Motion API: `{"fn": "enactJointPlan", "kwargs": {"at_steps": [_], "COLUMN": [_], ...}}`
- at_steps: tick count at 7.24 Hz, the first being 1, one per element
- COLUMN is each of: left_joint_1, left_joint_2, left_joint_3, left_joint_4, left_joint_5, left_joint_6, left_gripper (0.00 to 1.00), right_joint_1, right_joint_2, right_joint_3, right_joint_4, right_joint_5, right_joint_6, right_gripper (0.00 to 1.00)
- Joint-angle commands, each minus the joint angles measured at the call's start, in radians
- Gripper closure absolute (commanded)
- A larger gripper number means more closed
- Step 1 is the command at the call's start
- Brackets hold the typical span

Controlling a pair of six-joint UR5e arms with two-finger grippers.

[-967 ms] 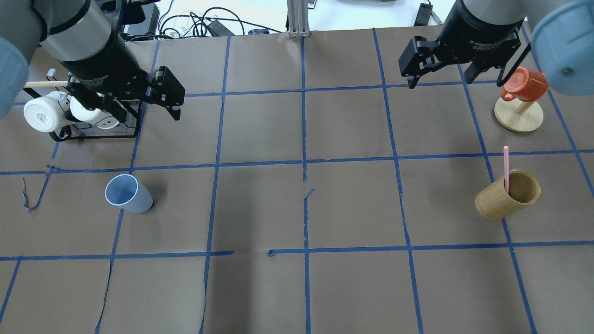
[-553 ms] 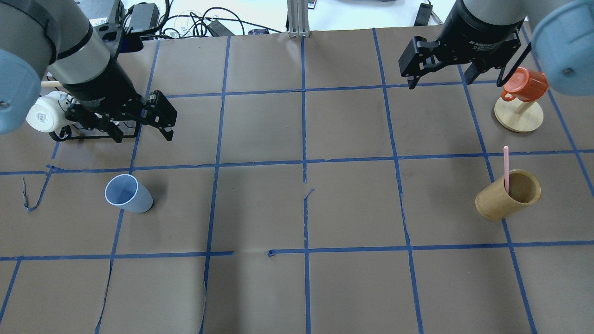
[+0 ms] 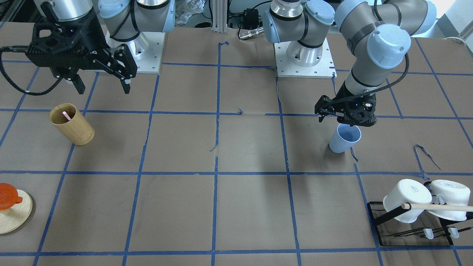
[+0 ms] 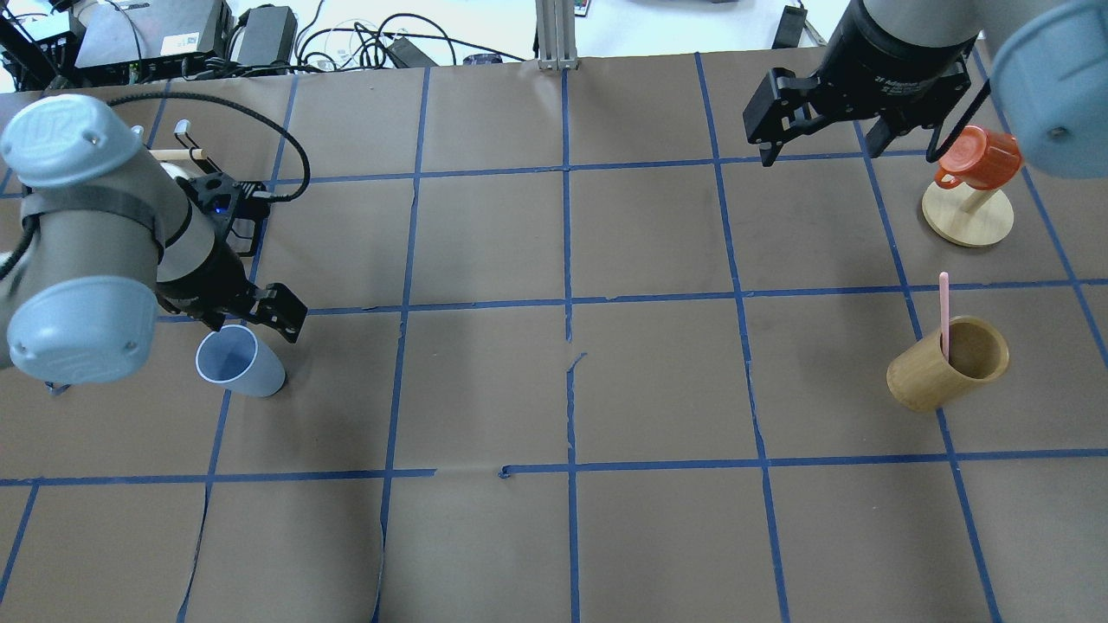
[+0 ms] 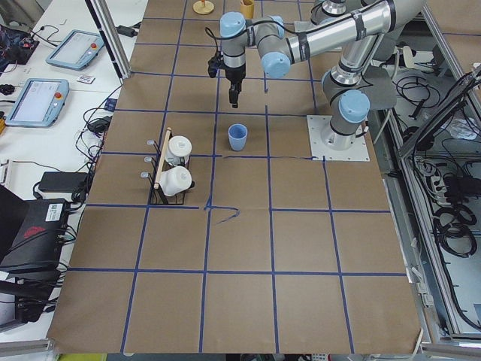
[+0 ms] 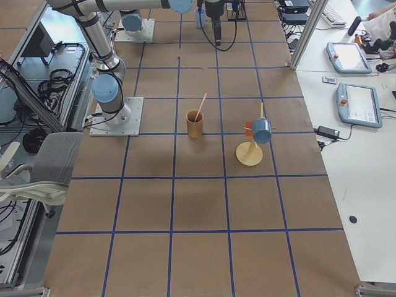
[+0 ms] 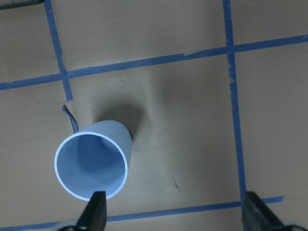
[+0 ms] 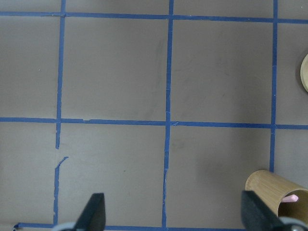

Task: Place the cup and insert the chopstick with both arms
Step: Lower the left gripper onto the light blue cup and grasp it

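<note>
On the left side of the table [image 4: 563, 389], I have the left arm folded low with its wrist pointing straight down. The left gripper [image 4: 251, 322] hangs just above the far edge of the blue cup [image 4: 238, 363], which stands upright with its mouth open. Its fingers are spread wide and grip nothing. In the wrist view the cup's rim sits by one finger, not centred between the two.

Over the far right, the right arm is higher, and the right gripper [image 4: 821, 147] faces down with its fingers wide apart and empty.

Beyond the left arm stands a black wire rack [image 3: 414, 221] with two white mugs [image 3: 406, 199]. On the right, a bamboo holder [image 4: 943, 368] has the pink chopstick [image 4: 943, 316] leaning in it. Farther back, an orange-red cup [image 4: 978, 160] hangs on a wooden stand [image 4: 968, 216].
</note>
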Motion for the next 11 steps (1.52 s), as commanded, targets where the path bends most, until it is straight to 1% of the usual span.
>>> {"fn": "enactJointPlan", "kwargs": {"at_steps": [1, 2, 3, 4, 5, 6, 8, 9, 10, 11], "left_joint_1": [0.029, 0.029, 0.029, 0.029, 0.029, 0.029, 0.028, 0.022, -0.002, -0.073], "left_joint_2": [-0.028, -0.045, -0.06, -0.068, -0.074, -0.074, -0.071, -0.068, -0.061, -0.065], "left_joint_3": [-0.076, -0.078, -0.076, -0.078, -0.076, -0.075, -0.066, -0.057, -0.037, -0.009], "left_joint_4": [0.111, 0.111, 0.111, 0.111, 0.111, 0.111, 0.117, 0.123, 0.119, 0.11], "left_joint_5": [0.033, 0.044, 0.045, 0.045, 0.045, 0.045, 0.097, 0.097, 0.09, 0.084], "left_joint_6": [0.074, 0.07, 0.068, 0.07, 0.07, 0.07, 0.07, 0.049, -0.021, -0.125], "left_gripper": [0.0, 0.06, 0.19, 0.57, 0.92, 1.0, 1.0, 1.0, 1.0, 1.0], "right_joint_1": [0.0, 0.0, 0.0, 0.0, 0.0, 0.0, 0.0, 0.0, 0.0, 0.0], "right_joint_2": [0.0, 0.0, 0.0, 0.0, 0.0, 0.0, 0.0, 0.0, -0.002, -0.002], "right_joint_3": [0.0, 0.0, 0.0, 0.0, 0.0, 0.0, 0.0, 0.0, 0.0, 0.0], "right_joint_4": [0.001, 0.001, 0.001, 0.003, 0.003, 0.003, 0.003, 0.003, 0.003, 0.003], "right_joint_5": [0.0, -0.001, -0.002, -0.002, -0.002, -0.003, -0.003, -0.003, -0.005, -0.005], "right_joint_6": [0.002, 0.0, 0.0, 0.002, 0.0, 0.0, 0.0, 0.0, 0.0, 0.0], "right_gripper": [0.0, 0.0, 0.0, 0.0, 0.0, 0.0, 0.0, 0.0, 0.0, 0.0]}}
